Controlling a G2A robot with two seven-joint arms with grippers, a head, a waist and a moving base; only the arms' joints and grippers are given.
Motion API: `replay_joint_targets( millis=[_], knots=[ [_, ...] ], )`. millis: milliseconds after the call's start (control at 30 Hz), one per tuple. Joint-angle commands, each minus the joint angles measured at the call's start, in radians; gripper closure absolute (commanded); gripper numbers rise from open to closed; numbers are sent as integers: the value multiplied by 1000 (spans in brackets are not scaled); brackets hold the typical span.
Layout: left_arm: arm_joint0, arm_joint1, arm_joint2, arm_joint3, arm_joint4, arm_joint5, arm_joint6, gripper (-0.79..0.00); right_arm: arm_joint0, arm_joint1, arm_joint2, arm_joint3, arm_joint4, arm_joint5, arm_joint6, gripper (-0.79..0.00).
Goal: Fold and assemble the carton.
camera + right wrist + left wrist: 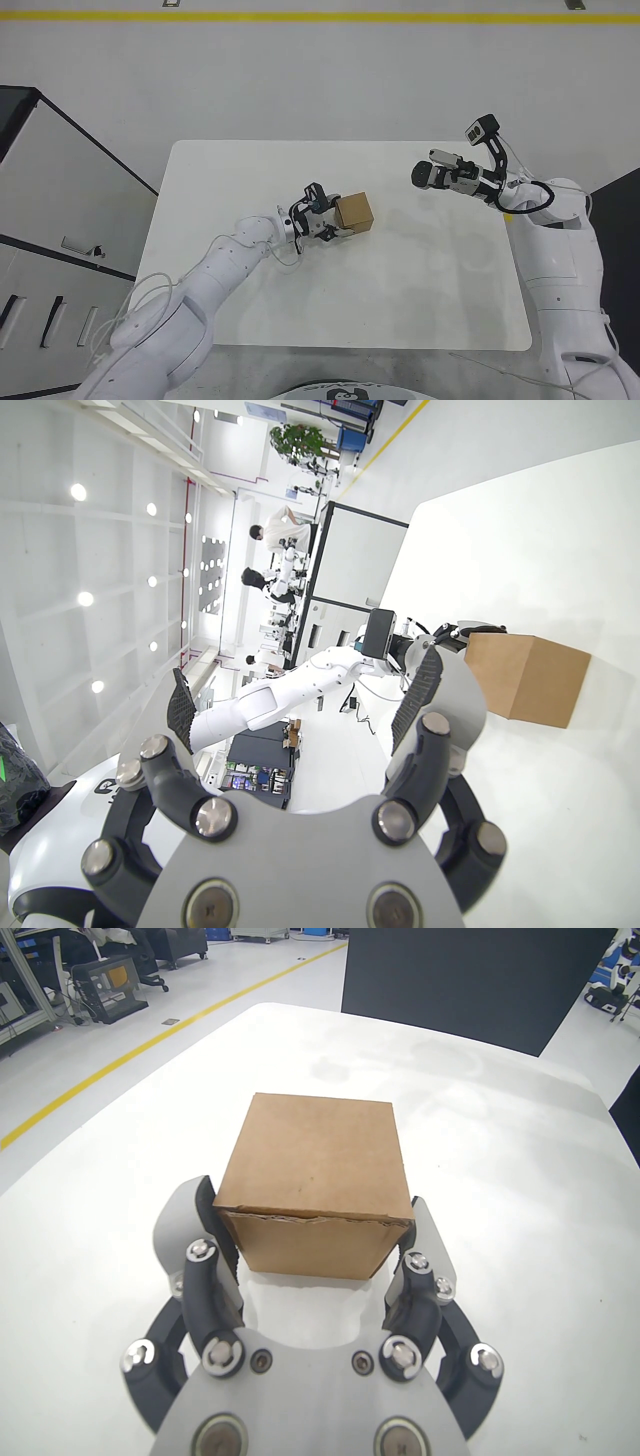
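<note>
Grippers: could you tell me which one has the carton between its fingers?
The left gripper: its fingers clasp the carton by its sides, while the right gripper hangs open, well apart.

Cannot see the far face or underside of the carton [315, 1153]. See both its near lower corners between the pads [209, 1208] of the left gripper [310, 1193], clamped on its sides. From the right wrist, lose the carton corner nearest the left gripper behind one finger [422, 685] of the right gripper [305, 667], along with most of that left gripper. From above, too small to judge contact at the carton.
</note>
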Motion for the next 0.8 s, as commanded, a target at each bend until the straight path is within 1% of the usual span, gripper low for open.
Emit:
replay_joint_targets(
  millis=[0, 33, 67, 167, 200, 300, 467, 600, 700, 767],
  knots=[
    [0, -3, 1, 6, -2, -3, 3, -579, 0, 0, 0, 0, 0, 0, 0, -785],
    [0, -4, 0, 8, -4, -3, 6, -437, 0, 0, 0, 0, 0, 0, 0, -785],
    [-1, -5, 0, 11, -5, -4, 8, -376, 0, 0, 0, 0, 0, 0, 0, -785],
    [-3, -8, -1, 20, -9, -8, 16, -12, 0, 0, 0, 0, 0, 0, 0, -785],
    [-4, -8, -2, 21, -8, -8, 21, 0, 0, 0, 0, 0, 0, 0, 0, -785],
    [-11, -5, -1, 24, 3, -26, 34, 0, 0, 0, 0, 0, 0, 0, 0, -785],
    [-39, 17, -18, 19, 14, -93, 54, 0, 0, 0, 0, 0, 0, 0, 0, -785],
    [-63, 46, -38, -16, 32, -156, 51, 0, 0, 0, 0, 0, 0, 0, 0, -785],
    [-79, 76, -61, -60, 48, -221, 34, 0, 0, 0, 0, 0, 0, 0, 0, -785],
    [-82, 98, -82, -104, 56, -243, 15, 0, 0, 0, 0, 0, 0, 0, 0, -785]
  ],
)
